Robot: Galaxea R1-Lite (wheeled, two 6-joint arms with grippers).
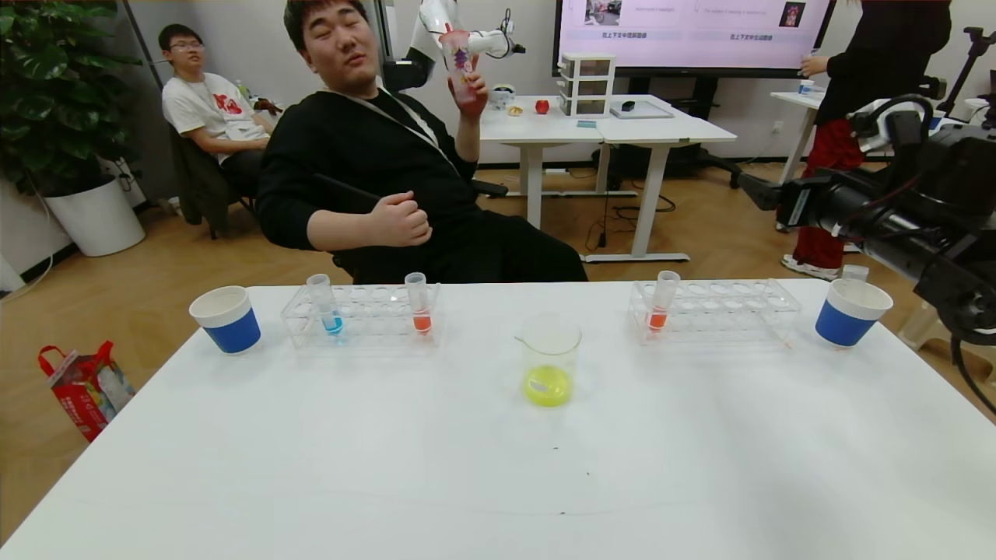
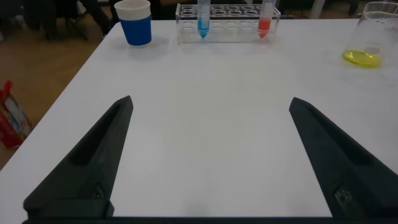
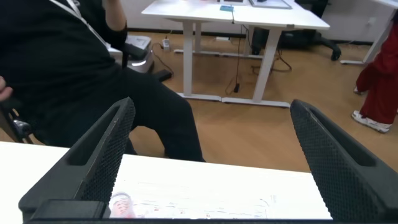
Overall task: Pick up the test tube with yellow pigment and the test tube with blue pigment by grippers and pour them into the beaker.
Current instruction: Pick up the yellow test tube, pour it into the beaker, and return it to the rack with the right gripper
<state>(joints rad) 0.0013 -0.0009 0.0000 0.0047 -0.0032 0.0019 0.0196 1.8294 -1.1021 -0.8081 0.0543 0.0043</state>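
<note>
The beaker (image 1: pixel 549 346) stands mid-table with yellow liquid in its bottom; it also shows in the left wrist view (image 2: pixel 368 34). The test tube with blue pigment (image 1: pixel 327 305) stands upright in the left clear rack (image 1: pixel 362 325), and shows in the left wrist view (image 2: pixel 203 17). The test tube with yellow pigment is out of view. My left gripper (image 2: pixel 211 102) is open and empty over bare table, well short of the rack. My right gripper (image 1: pixel 751 190) is open and empty in the right wrist view (image 3: pixel 211 106), raised above the right rack (image 1: pixel 712 311).
An orange-red tube (image 1: pixel 419 305) stands in the left rack and another (image 1: pixel 661 302) in the right rack. Blue paper cups stand at the far left (image 1: pixel 226 320) and far right (image 1: pixel 850 313). A seated man (image 1: pixel 373 163) is close behind the table's far edge.
</note>
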